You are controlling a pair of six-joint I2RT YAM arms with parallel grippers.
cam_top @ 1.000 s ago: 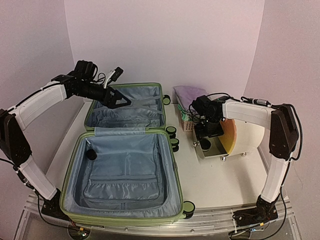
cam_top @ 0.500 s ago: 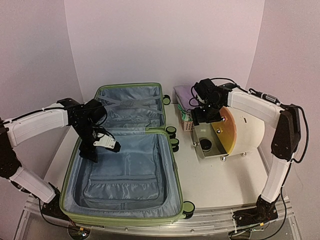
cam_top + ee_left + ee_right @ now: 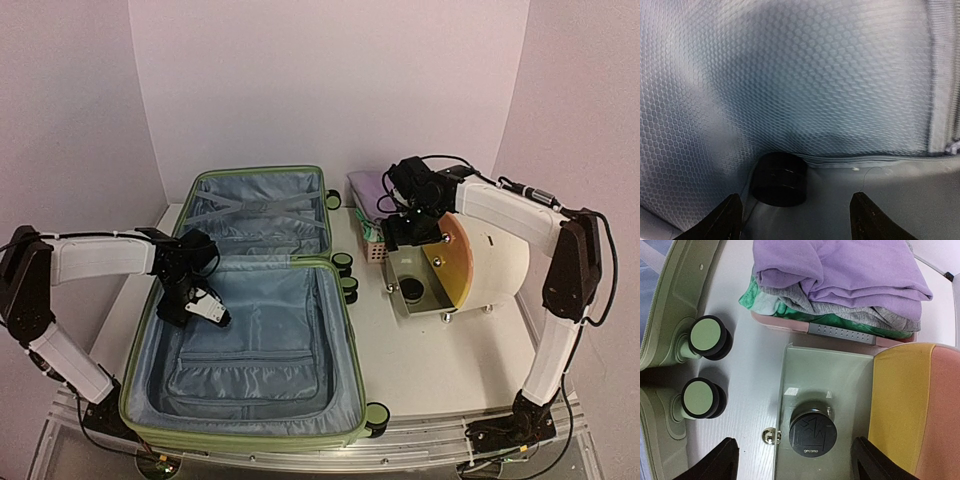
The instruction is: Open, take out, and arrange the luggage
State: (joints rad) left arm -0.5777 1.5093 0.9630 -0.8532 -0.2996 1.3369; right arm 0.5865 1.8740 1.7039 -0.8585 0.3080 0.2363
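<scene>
Although the large light-green ribbed hard-shell suitcase (image 3: pixel 250 440) lies open on the table (image 3: pixel 430 370), a small black round puck (image 3: pixel 779 178) sits inside, untaken — left end effector (image 3: pixel 797 220) spread just before it, right end effector (image 3: pixel 795 462) spread too.

Hard plastic shell, soft cloth within

The luggage (image 3: pixel 250 340) has a light-green moulded plastic shell with a dull satin sheen. Its lining (image 3: pixel 815 75) is grey-blue woven cloth with a fine honeycomb texture, matt. The wheels (image 3: pixel 707 336) are smooth plastic, pale green faces in black rims. A black disc (image 3: pixel 779 178) on the lining looks like glossy plastic. The table (image 3: pixel 750 355) is white, smooth and slightly glossy. The basket (image 3: pixel 775 321) is pink plastic, and the clothes (image 3: pixel 840 270) in it are soft knit cloth (purple, grey, green). The tray (image 3: pixel 805 375) is smooth grey; I cannot tell whether it is metal or plastic. The cap (image 3: pixel 812 434) is matt black, faintly embossed.
</scene>
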